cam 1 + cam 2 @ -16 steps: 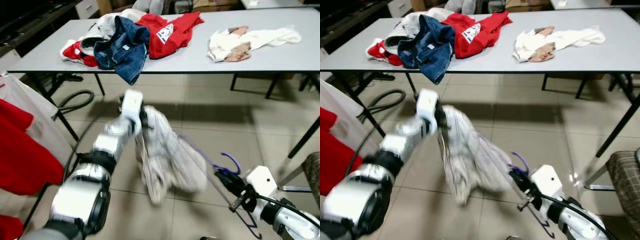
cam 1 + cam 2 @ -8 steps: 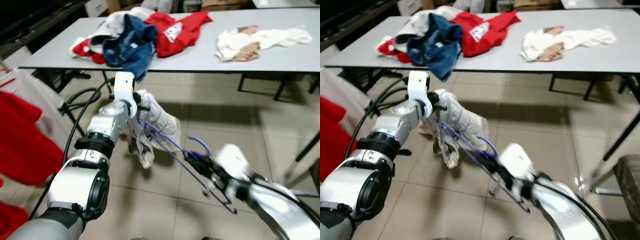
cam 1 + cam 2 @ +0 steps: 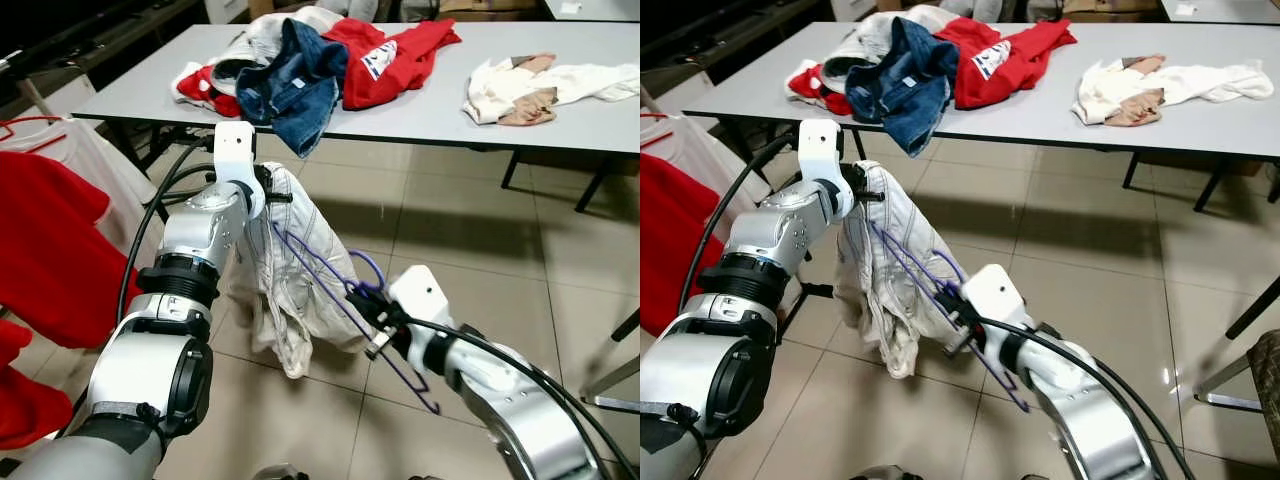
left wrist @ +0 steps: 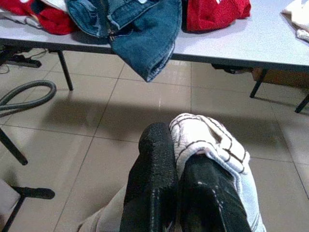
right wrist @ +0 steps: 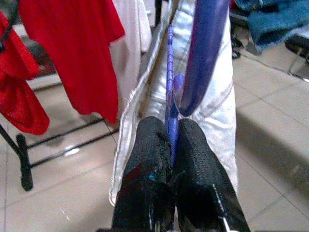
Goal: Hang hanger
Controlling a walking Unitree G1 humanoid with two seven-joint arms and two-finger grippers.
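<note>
Far left, red garments (image 3: 45,260) and a white one hang on a rack (image 5: 23,169). Next to that the left arm reaches fwd over the tiled floor (image 3: 470,230). Left gripper (image 4: 176,159) is pinched on the top edge of a white garment (image 3: 285,290) w/ thin dark lines; a fold of it bulges over one finger. The cloth droops from that grip, its lower end near the floor but I can't tell if it touches.

A purple hanger (image 3: 345,300) runs diagonally from inside the garment, just below the left gripper, down toward the right arm; its hook curls up just beside the right gripper (image 3: 372,318). That gripper's two fingers (image 5: 147,159) are pressed tight on the hanger's thin wire, approx. where hook meets frame. The hanger's far corner pokes out below the right wrist.

Behind, a long grey table (image 3: 420,115) holds a heap of clothes: jeans (image 3: 290,85) spilling over the edge, a red shirt (image 3: 390,55) beside them, and a cream bundle (image 3: 540,85) well apart to the right.
</note>
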